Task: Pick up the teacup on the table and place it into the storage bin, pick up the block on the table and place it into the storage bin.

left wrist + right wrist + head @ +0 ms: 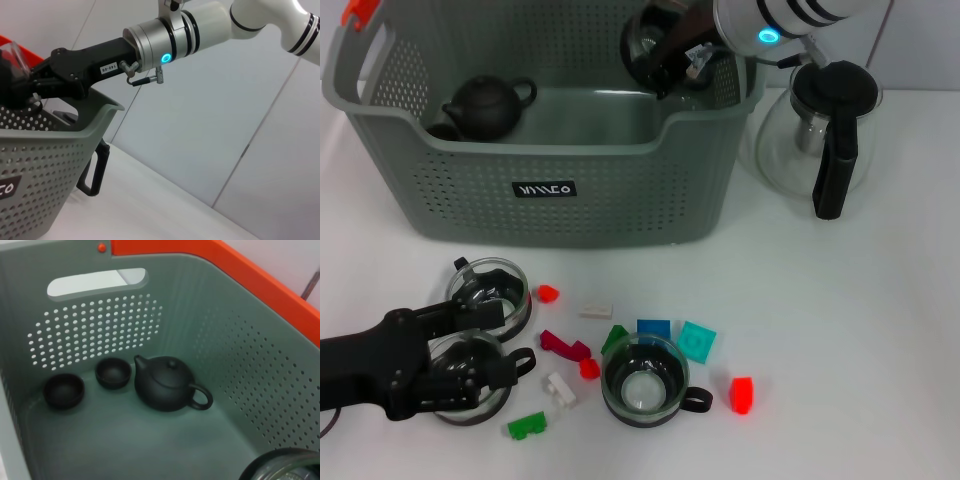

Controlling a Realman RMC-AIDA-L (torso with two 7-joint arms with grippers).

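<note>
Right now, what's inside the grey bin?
In the bin: a dark teapot and two small dark cups on the floor. The right pincer holds a glass teacup over the far right corner. The near wall hides some floor.

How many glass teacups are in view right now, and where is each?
4. One is held by the right pincer over the storage bin. Three are on the table: one nearest the bin, one at the left pincer, one among the blocks.
</note>
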